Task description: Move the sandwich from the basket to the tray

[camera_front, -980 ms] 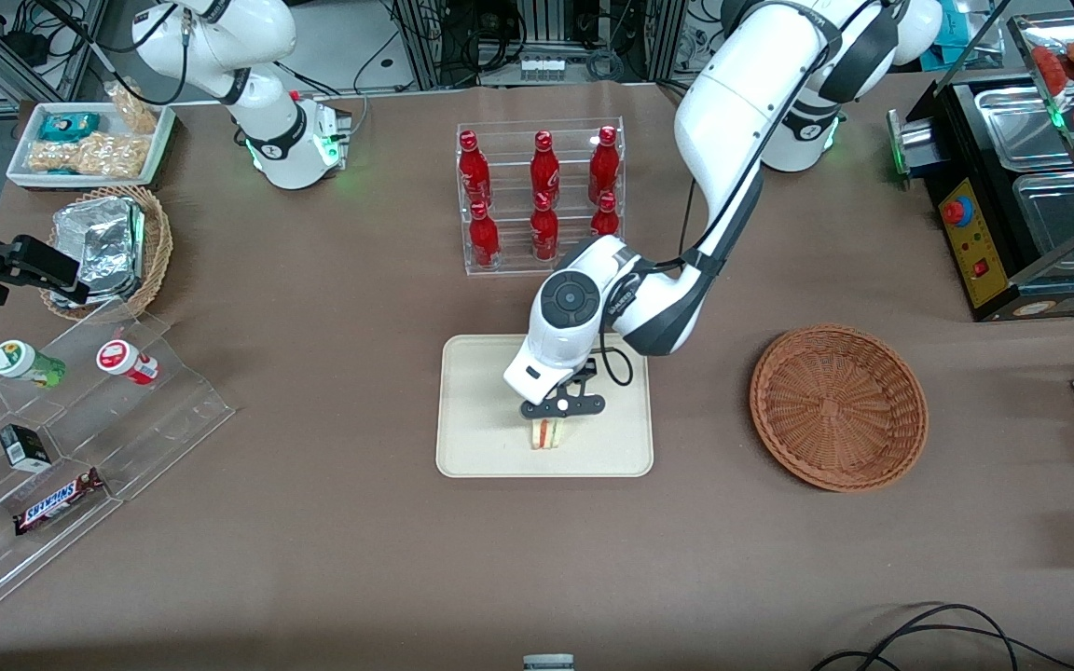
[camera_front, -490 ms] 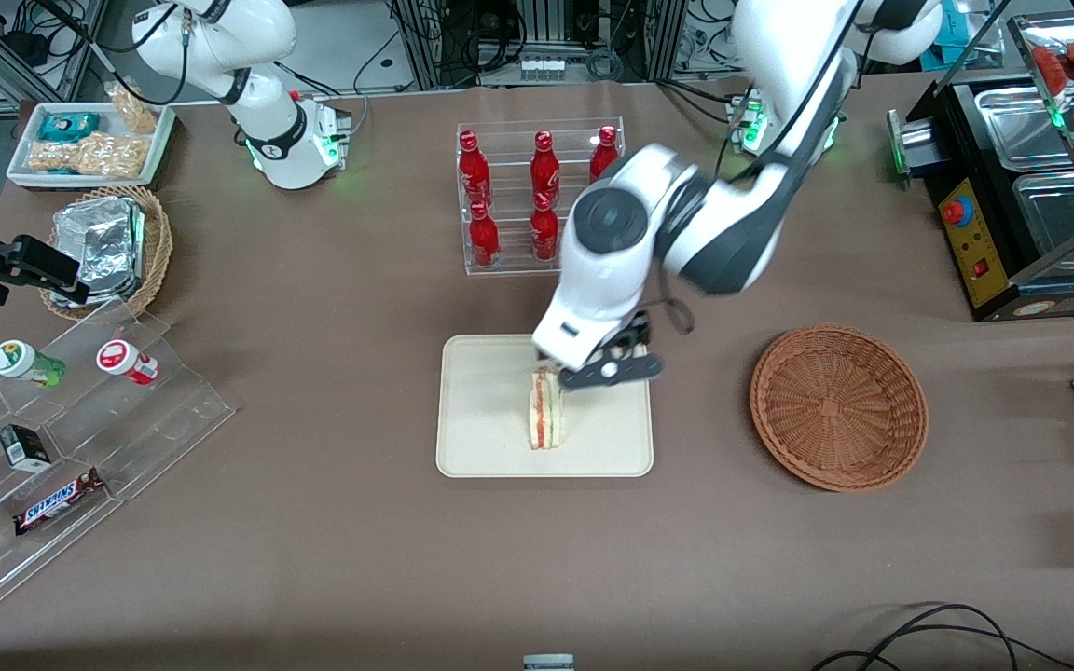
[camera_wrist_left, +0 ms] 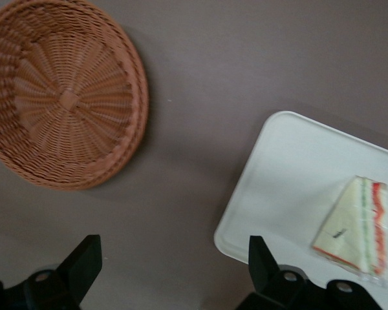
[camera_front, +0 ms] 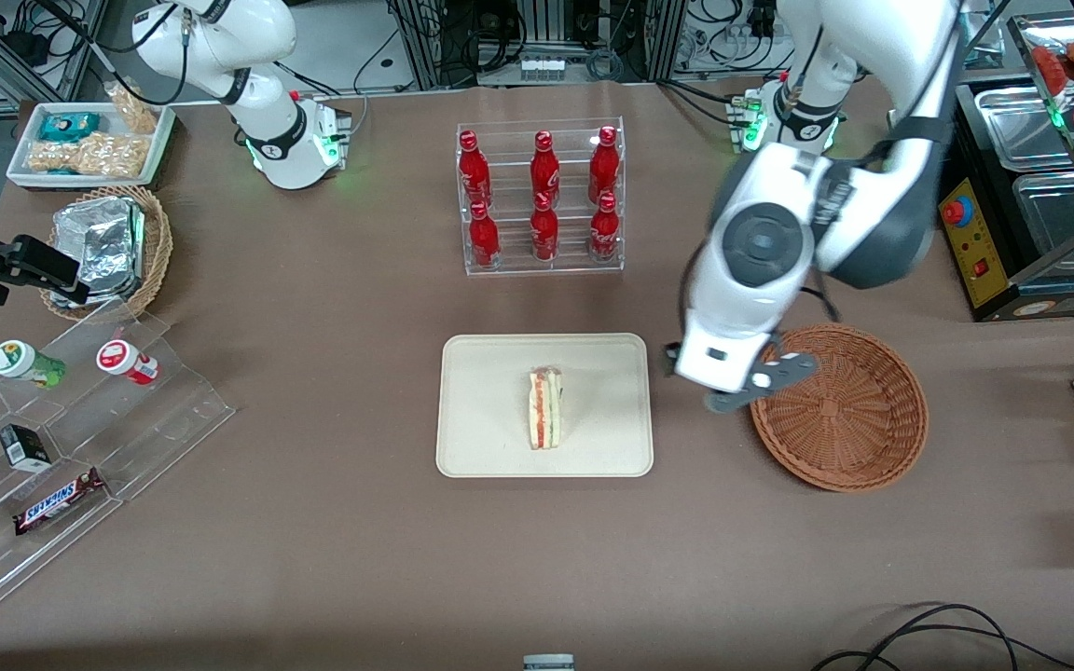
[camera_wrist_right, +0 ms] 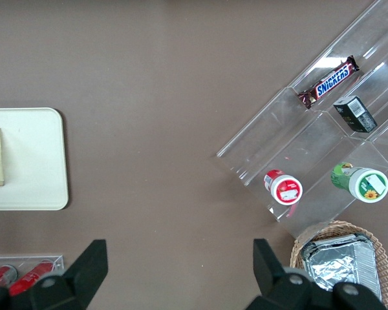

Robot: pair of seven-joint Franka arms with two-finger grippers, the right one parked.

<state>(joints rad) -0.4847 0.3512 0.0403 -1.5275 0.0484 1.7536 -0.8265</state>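
Cream tray [camera_front: 490, 447] holds the sandwich [camera_front: 545, 420] – job looks done. Gripper [camera_wrist_left: 174, 271], fingers spread wide and empty, hangs above bare table between tray and basket [camera_front: 839, 405]; best to lift clear – no swing toward the sandwich

front: high, looks down on whole table | wrists: look straight down (both share tray [camera_wrist_left: 291, 168])

We see our white left arm reaching down from the upper right of the front view, wrist bent toward the camera. Its black two-finger gripper [camera_front: 750, 387] hangs right of centre, fingers [camera_wrist_left: 84, 261] spread wide apart with nothing held between them.
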